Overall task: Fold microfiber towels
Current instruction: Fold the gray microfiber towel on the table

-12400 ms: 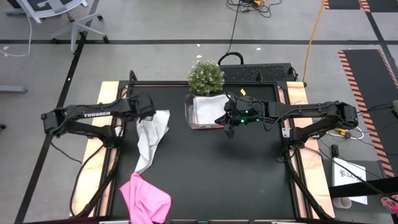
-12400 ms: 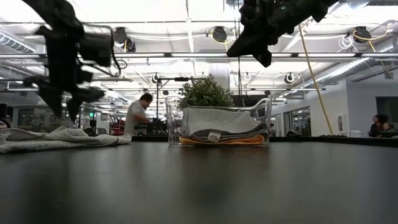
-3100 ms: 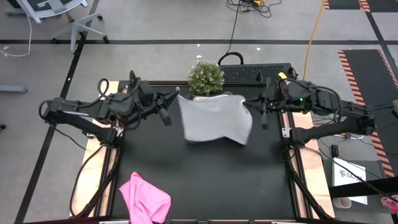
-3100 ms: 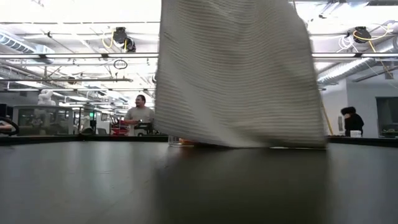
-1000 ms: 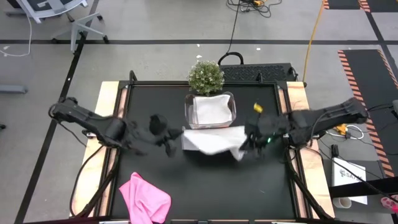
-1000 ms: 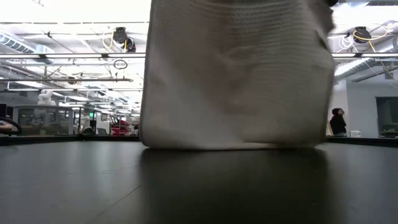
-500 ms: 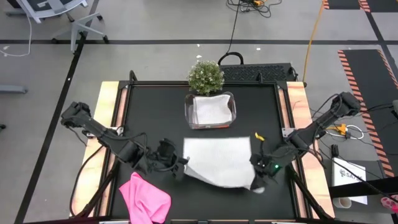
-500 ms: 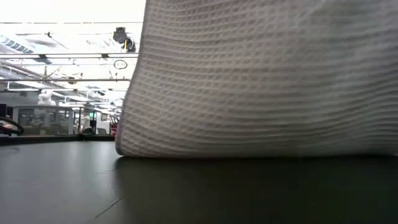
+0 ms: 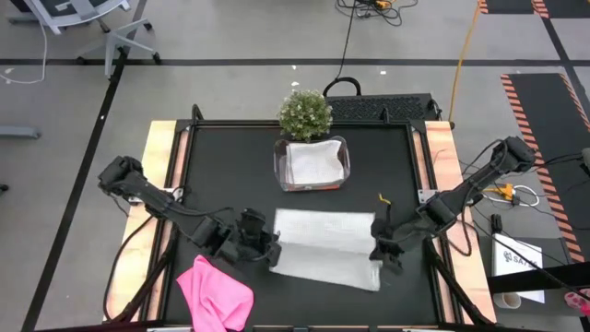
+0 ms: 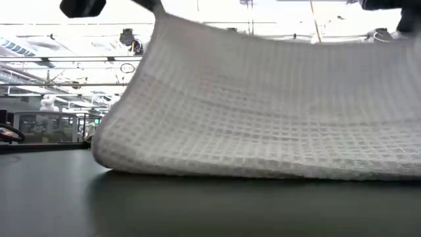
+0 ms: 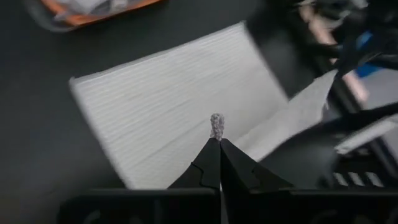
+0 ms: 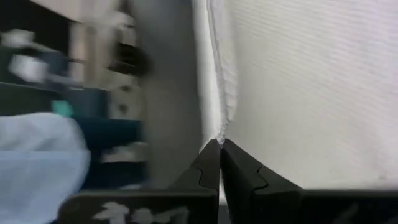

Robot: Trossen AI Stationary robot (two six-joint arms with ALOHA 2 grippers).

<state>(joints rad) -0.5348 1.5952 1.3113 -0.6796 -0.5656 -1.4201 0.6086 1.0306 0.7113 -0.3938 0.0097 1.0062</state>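
Observation:
A light grey microfiber towel (image 9: 324,244) is stretched between my two grippers in the table's near half. Its far edge (image 9: 323,215) lies on the table. My left gripper (image 9: 273,256) is shut on its near left corner and my right gripper (image 9: 379,260) on its near right corner. In the low view the towel (image 10: 263,112) slopes from the held edge down to the tabletop. A bright pink towel (image 9: 215,293) lies crumpled at the near left. More folded towels sit in the clear tub (image 9: 312,164). My left gripper pinches the towel's near left corner between its two fingers; a small tuft of cloth (image 11: 216,126) sticks out past the fingertips. The fingers slant down from the table's left. The corner is lifted and the cloth beyond it runs down to the table. My right gripper pinches the towel's hemmed edge at the near right corner (image 12: 221,132) between its two fingers, slanting down from the table's right. That corner is lifted, and the cloth runs off toward the other gripper with little slack.
A small potted plant (image 9: 305,112) stands behind the tub at the far edge. The pink towel lies close to my left arm's near side. Bare black tabletop (image 9: 230,175) shows left and right of the tub.
Both grippers have moved down and toward the table's near edge, staying shut on the towel's corners. The towel, which hung upright below them, now has its lower part laid out flat on the table, while the held edge has sunk low.

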